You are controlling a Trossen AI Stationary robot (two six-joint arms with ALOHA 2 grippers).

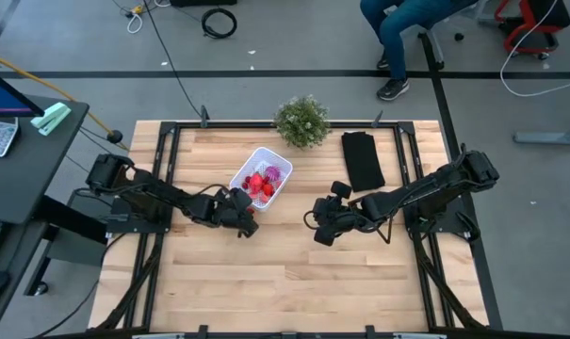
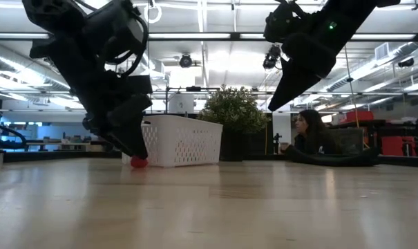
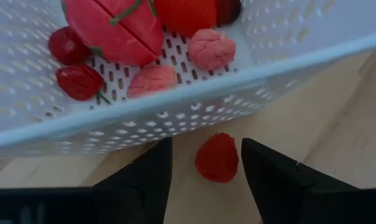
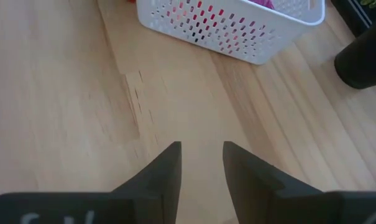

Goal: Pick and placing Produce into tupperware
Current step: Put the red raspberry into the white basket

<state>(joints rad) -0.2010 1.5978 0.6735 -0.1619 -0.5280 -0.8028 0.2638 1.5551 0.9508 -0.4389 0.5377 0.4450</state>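
The white tupperware [image 1: 277,158] stands at the table's far middle and holds several pieces of produce: a large red one [image 3: 116,28], two pink ones [image 3: 210,48] and small dark red ones [image 3: 79,82]. One red piece [image 3: 217,157] lies on the table just outside the container's near wall [image 3: 175,118], and it also shows in the low view [image 2: 139,162]. My left gripper [image 3: 206,144] slants down over this piece, open, with a finger on either side of it. My right gripper [image 4: 202,148] hangs open over bare wood to the container's right [image 1: 320,235].
A green potted plant [image 1: 301,121] and a black folded cloth [image 1: 363,160] sit at the table's far edge. A person [image 2: 309,131] sits beyond the table. Bare wood [image 1: 285,282] covers the near half.
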